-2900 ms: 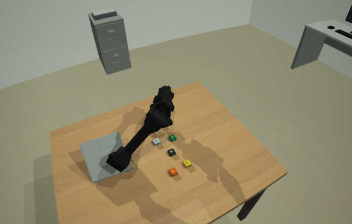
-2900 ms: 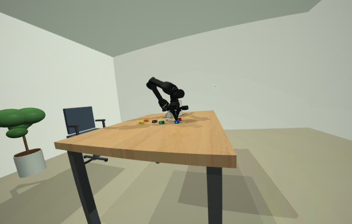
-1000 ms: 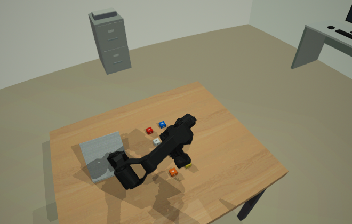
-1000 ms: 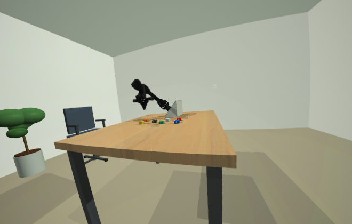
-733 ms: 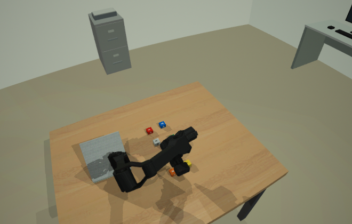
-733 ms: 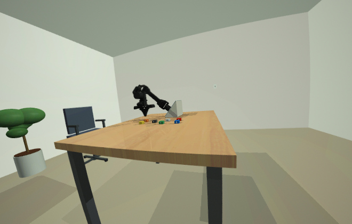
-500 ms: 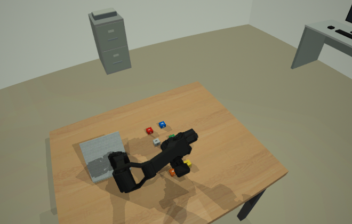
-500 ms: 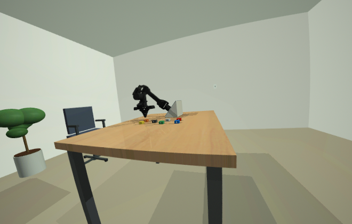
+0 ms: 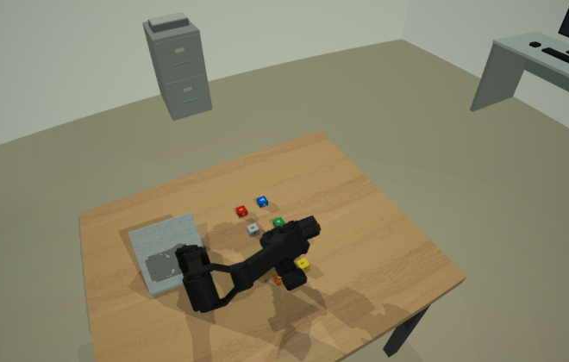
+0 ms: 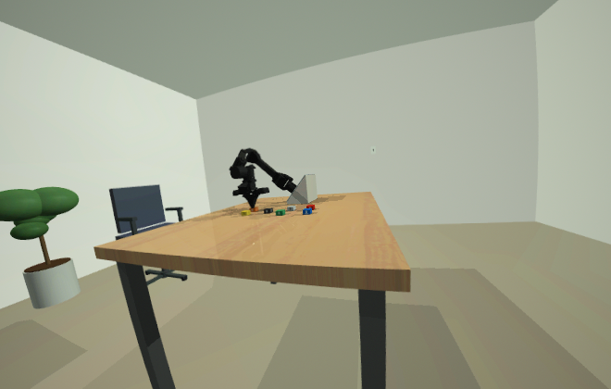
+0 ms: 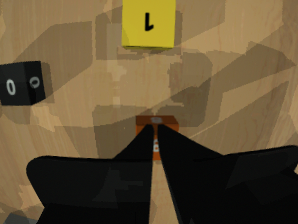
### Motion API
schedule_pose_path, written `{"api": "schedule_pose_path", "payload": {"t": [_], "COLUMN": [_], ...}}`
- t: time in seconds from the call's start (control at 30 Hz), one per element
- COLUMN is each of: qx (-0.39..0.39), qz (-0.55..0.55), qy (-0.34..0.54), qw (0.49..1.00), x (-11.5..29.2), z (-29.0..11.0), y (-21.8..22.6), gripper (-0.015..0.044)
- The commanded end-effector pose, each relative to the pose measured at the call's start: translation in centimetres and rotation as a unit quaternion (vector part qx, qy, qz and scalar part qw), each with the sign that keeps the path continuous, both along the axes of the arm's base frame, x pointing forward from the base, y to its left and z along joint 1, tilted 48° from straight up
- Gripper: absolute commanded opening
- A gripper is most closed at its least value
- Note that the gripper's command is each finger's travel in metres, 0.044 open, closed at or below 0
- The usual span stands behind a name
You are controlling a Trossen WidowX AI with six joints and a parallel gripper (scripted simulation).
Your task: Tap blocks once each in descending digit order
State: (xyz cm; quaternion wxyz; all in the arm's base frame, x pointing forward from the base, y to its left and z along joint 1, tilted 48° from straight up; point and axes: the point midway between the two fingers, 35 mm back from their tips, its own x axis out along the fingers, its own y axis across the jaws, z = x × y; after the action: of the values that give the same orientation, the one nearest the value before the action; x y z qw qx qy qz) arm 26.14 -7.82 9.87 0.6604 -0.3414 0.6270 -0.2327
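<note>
An orange block (image 11: 157, 121) (image 9: 276, 279) (image 10: 255, 209) lies right under my gripper (image 11: 156, 143) (image 9: 287, 275) (image 10: 252, 202). The gripper points straight down, its fingers are shut together, and the tips stand over the block's top, not around it. A yellow block (image 11: 149, 22) (image 9: 303, 264) (image 10: 245, 212) printed 1 lies just beyond. A black block (image 11: 21, 84) (image 10: 268, 210) printed 0 lies to the left in the wrist view. The green (image 9: 278, 221), grey (image 9: 253, 228), red (image 9: 241, 210) and blue (image 9: 262, 201) blocks lie farther back on the wooden table (image 9: 367, 224).
A grey wedge-shaped stand (image 9: 165, 234) (image 10: 305, 189) sits at the arm's base. The arm's elbow and wrist body hang over the blocks near the green one. A filing cabinet (image 9: 178, 67), a desk, a chair and a plant stand off the table.
</note>
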Motion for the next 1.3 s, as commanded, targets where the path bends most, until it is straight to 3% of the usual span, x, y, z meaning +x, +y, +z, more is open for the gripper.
{"api": "schedule_pose_path", "payload": {"t": [0.0,0.37,0.57,0.77,0.93,1.27], "qx": [-0.002,0.000,0.000,0.000,0.003,0.005], "qz": [0.000,0.001,0.000,0.000,0.001,0.000], "qy": [0.002,0.003,0.004,0.004,0.003,0.000], "qw": [1.000,1.000,1.000,1.000,1.000,1.000], "x": [-0.1,-0.4,-1.1,-1.1,0.9,4.7], "z": [-0.2,2.3,6.9,7.0,4.9,-5.1], "y": [-0.3,2.6,7.8,8.0,10.7,20.2], "gripper": [0.0020,0.0020,0.0020,0.0020,0.0020,0.0020]}}
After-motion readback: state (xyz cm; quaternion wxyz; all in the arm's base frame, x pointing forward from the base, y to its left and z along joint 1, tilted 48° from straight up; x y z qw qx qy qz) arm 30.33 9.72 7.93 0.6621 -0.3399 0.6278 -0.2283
